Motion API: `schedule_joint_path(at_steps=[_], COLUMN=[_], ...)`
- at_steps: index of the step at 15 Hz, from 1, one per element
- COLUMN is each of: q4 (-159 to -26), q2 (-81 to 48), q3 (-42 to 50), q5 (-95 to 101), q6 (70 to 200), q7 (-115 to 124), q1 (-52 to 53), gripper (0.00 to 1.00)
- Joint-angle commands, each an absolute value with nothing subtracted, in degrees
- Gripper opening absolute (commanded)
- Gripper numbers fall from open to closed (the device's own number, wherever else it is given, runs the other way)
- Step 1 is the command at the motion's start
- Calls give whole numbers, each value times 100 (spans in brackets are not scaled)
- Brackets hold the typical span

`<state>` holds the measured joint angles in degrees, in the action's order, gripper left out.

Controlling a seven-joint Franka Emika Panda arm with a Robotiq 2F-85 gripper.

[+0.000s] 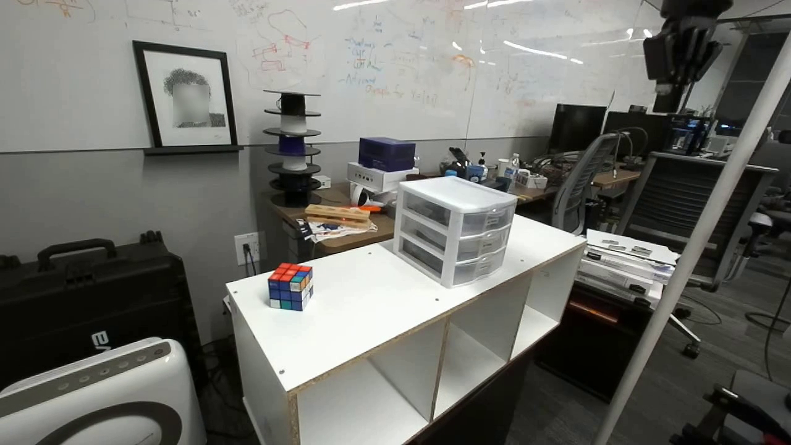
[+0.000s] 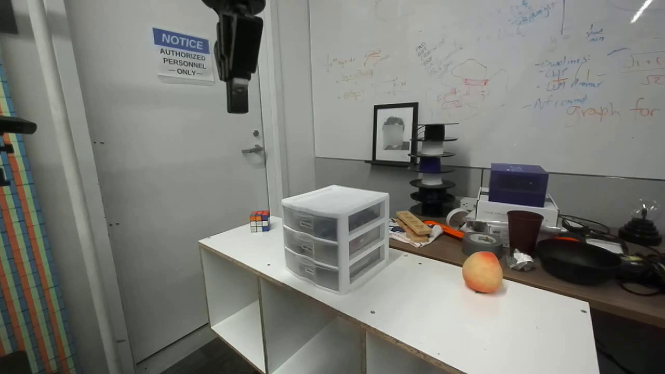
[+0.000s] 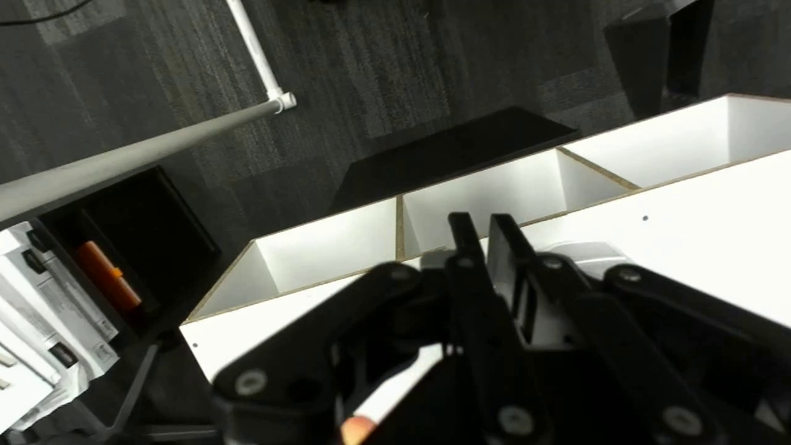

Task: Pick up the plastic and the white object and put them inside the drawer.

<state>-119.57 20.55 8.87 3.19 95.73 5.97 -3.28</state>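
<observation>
On top of the white shelf cabinet (image 2: 436,317), upright, stood the drawer unit (image 2: 340,236), its three drawers (image 2: 323,253) all pushed in. They looked cloudy and translucent, greyish, with bowed fronts and small labels (image 2: 307,246), inside an opaque white frame (image 2: 343,267). The pincer (image 3: 482,225) hung higher, well apart, its fingers (image 3: 465,236) separated by a narrow gap.

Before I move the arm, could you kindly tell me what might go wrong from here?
All three drawers look shut, so anything brought over may have nowhere to go. Pulling one could drag the drawer unit, which stands near the front edge of the white cabinet. The peach-like fruit there might roll if the pincer brushes it.
</observation>
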Motion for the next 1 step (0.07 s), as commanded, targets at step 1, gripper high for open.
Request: schedule_joint_path(at_steps=[1], q4=[-11849], q2=[2013], q3=[844], q5=[213], q6=[9490], q7=[434], q1=[-503], gripper=[27])
